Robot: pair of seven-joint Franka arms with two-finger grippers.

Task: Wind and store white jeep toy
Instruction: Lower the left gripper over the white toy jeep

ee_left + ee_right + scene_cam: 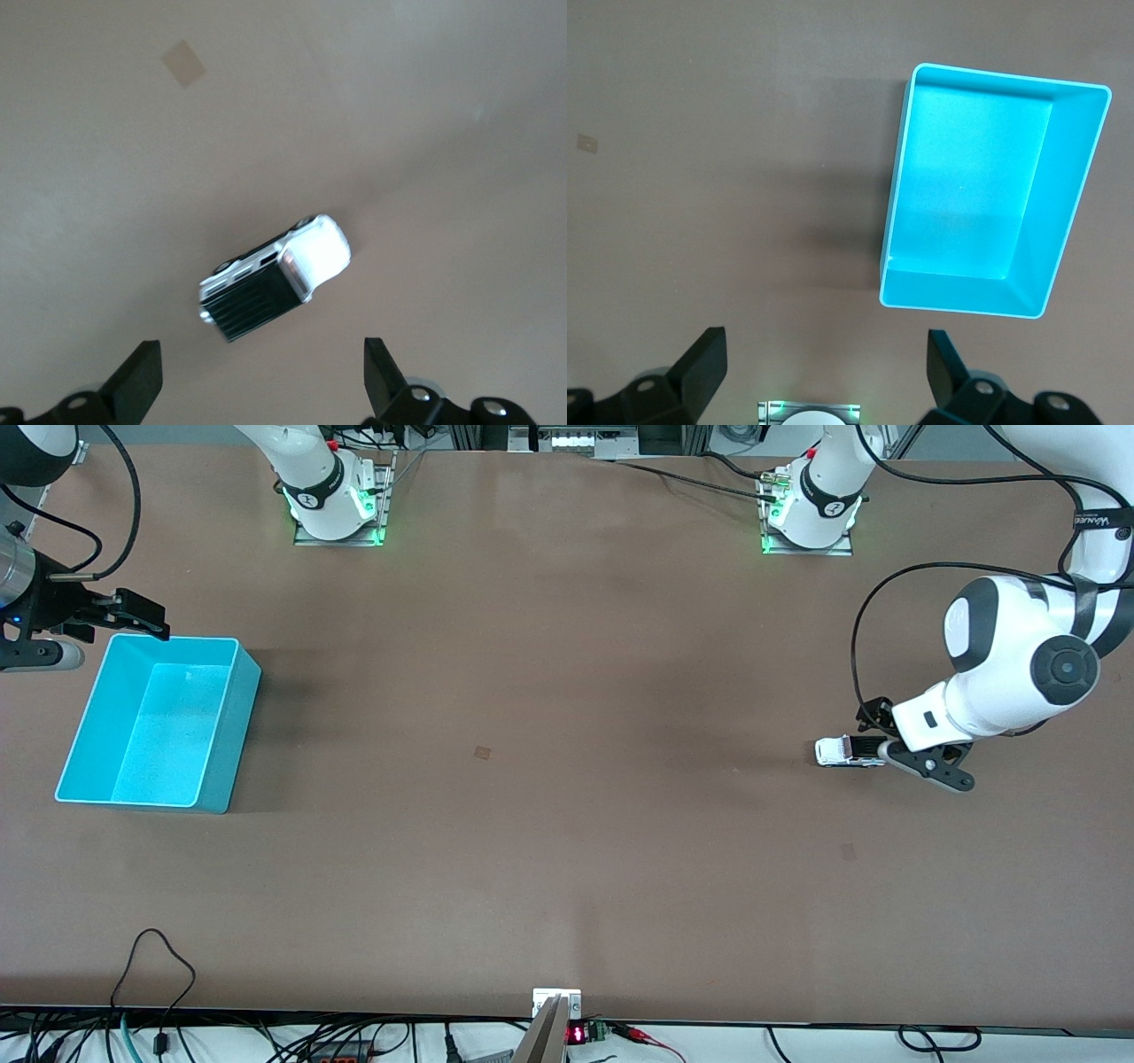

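Though upright, turquoise bin (226, 731) empty.

Little readable text. A black band on the left arm (1101, 521) has white lettering, too small to make out with certainty. A small display (577, 1034) at the table's edge nearest the front camera shows red digits, unreadable. Black collars on both arm bases carry a white round logo mark, not legible. No text on the white jeep toy (273, 276) or the turquoise bin (983, 190).
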